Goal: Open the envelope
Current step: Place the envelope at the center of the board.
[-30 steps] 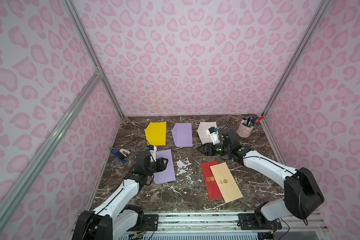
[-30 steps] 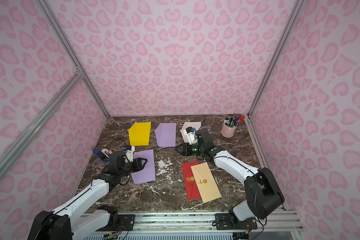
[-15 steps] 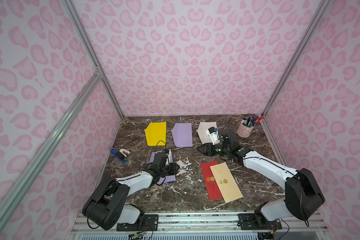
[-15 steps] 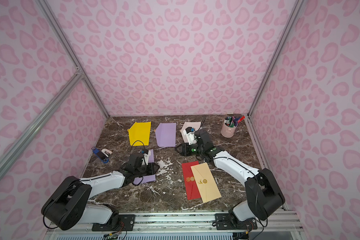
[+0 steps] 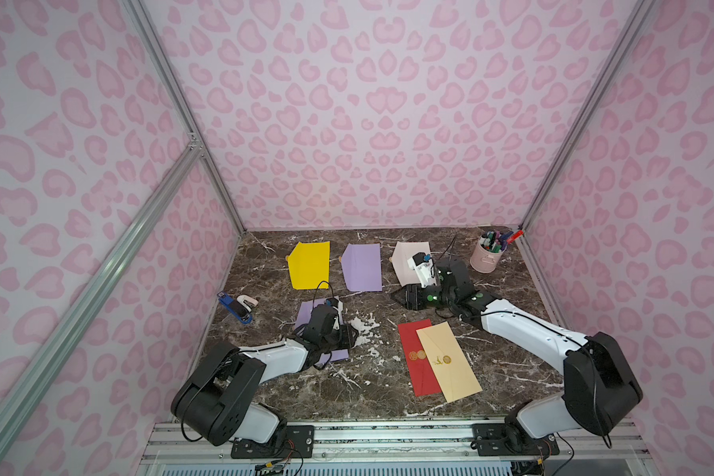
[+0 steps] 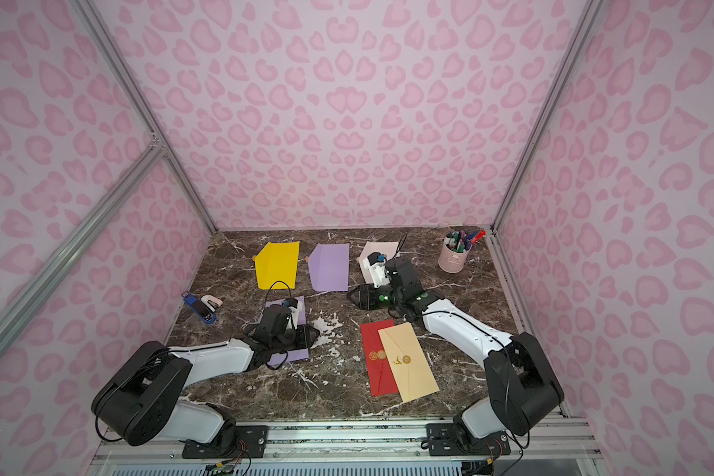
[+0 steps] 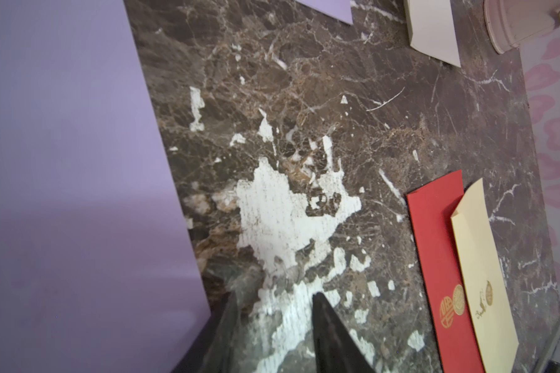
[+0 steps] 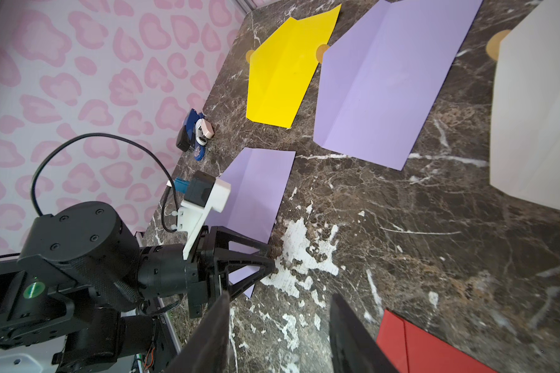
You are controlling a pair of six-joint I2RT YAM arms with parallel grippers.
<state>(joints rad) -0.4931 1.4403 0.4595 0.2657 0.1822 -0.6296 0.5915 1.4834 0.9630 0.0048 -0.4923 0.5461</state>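
Observation:
A lilac envelope (image 5: 306,315) lies flat on the marble at the left, with a crease along it (image 8: 256,190). My left gripper (image 5: 353,331) reaches across it and sits low at its right edge. In the left wrist view the left gripper (image 7: 275,297) is open, with only bare marble in the gap and one finger beside the lilac envelope (image 7: 72,161). My right gripper (image 5: 393,294) hovers over the middle of the table pointing left. It is open and empty in the right wrist view (image 8: 280,298).
A red envelope (image 5: 413,354) lies under a cream envelope (image 5: 450,362) at the front right. At the back lie a yellow envelope (image 5: 310,266), another lilac one (image 5: 361,268) and a white one (image 5: 405,255). A pen cup (image 5: 487,257) stands back right, a stapler (image 5: 236,307) far left.
My left arm has swung so that its gripper moved right across the left lilac envelope to its right edge, and its jaws narrowed slightly. The right arm has not moved.

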